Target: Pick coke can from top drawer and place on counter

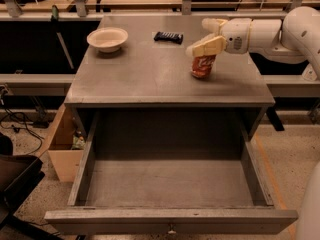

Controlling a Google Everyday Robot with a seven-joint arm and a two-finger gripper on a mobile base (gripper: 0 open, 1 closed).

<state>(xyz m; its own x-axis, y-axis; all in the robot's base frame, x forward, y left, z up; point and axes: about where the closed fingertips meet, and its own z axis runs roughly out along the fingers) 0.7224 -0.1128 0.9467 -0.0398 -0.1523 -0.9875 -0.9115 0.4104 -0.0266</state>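
Note:
The red coke can (203, 68) stands on the grey counter (150, 74) at its right side, leaning a little. My gripper (200, 37) reaches in from the right and hovers at the can's top. Its cream fingers (207, 46) are spread apart, the near one covering the can's rim, and the can rests on the counter below them. The top drawer (170, 219) is pulled fully out below the counter, and its inside shows nothing in it.
A cream bowl (107, 38) sits at the counter's back left. A small black object (168, 36) lies at the back middle. A cardboard box (62, 146) stands on the floor left of the drawer. A black chair part (15, 181) is at the lower left.

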